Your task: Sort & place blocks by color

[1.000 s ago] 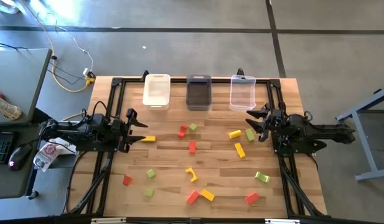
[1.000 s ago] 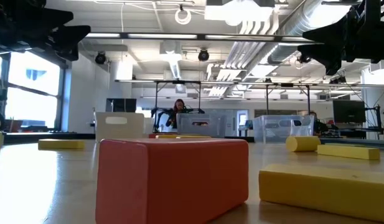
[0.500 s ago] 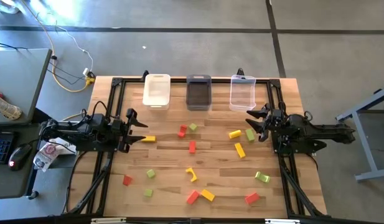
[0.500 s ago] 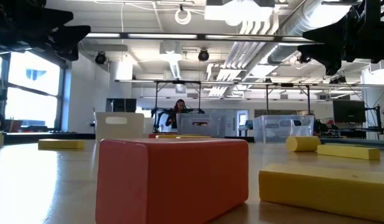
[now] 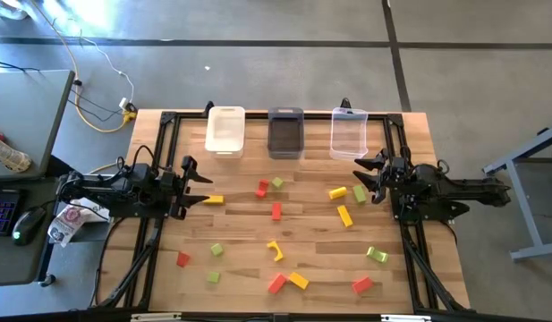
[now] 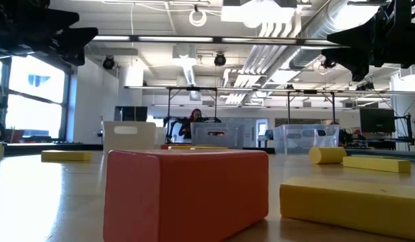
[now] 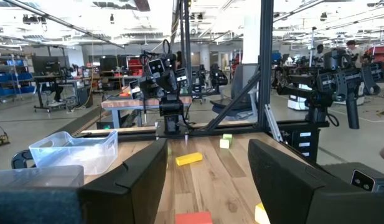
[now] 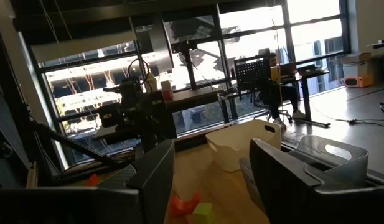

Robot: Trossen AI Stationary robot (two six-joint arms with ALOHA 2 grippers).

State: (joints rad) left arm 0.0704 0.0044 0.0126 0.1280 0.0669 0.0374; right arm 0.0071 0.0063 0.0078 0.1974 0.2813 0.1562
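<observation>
1. Both my jaws stand spread and empty: left jaws (image 5: 204, 185) at the worktop's (image 5: 240, 268) left edge, right jaws (image 5: 363, 179) at its right.
2. The blocks (image 5: 276, 211) lie scattered mid-worktop; close pairs risk a double grab.
3. I count five red, five yellow, five green, three bins (image 5: 285, 132).

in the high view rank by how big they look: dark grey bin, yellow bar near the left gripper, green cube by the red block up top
1. dark grey bin, clearly largest.
2. yellow bar beside the left gripper.
3. green cube, smallest, next to the red block.
The overhead camera sees all three on the table, so nearness hardly skews this.
</observation>
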